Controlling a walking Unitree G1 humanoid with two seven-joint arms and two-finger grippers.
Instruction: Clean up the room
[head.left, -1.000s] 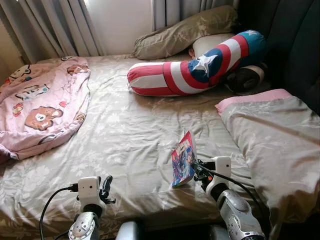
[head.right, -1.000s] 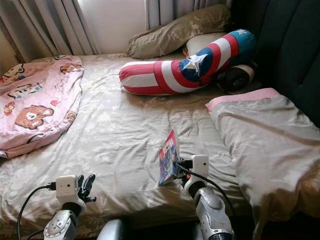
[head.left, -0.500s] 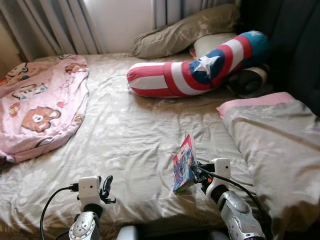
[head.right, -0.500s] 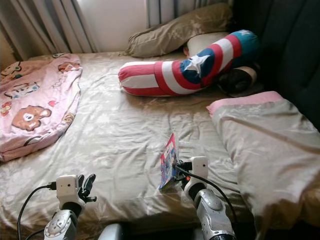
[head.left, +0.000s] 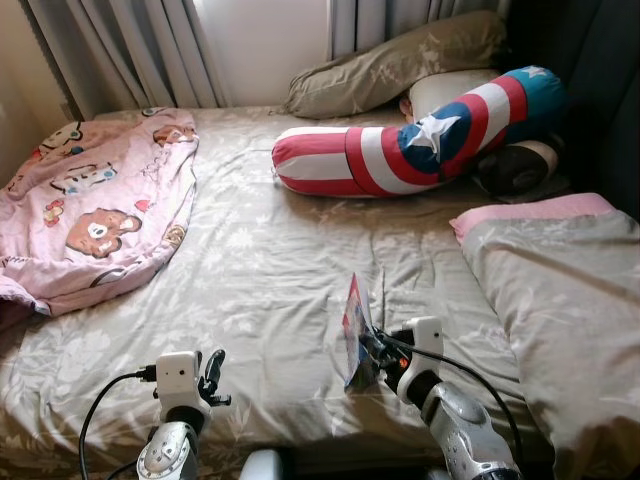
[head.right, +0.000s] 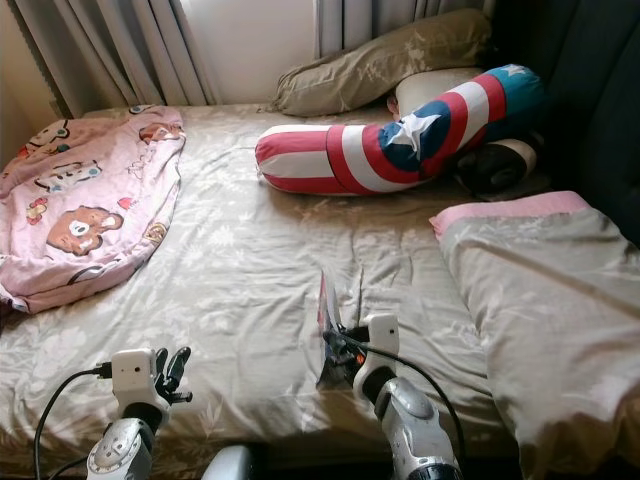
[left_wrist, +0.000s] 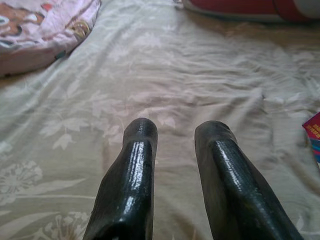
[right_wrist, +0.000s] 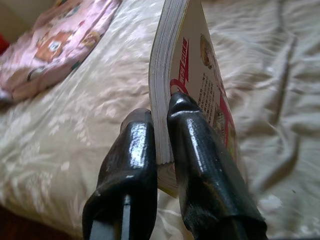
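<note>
the book (head.left: 356, 330) now shows its thin edge where its cover faced us a second ago, and the whole picture has slid as the camera moved. the right gripper (right_wrist: 161, 150) pinches the one book, held up on end over the bed (head.left: 270, 270) at about 5 o'clock. the left gripper (left_wrist: 175, 150) hangs at 7 o'clock, fingers spread. farther off, one pink bear blanket (head.left: 90, 210) lies at 10 o'clock and one red, white and blue pillow (head.left: 420, 140) at 1 o'clock.
</note>
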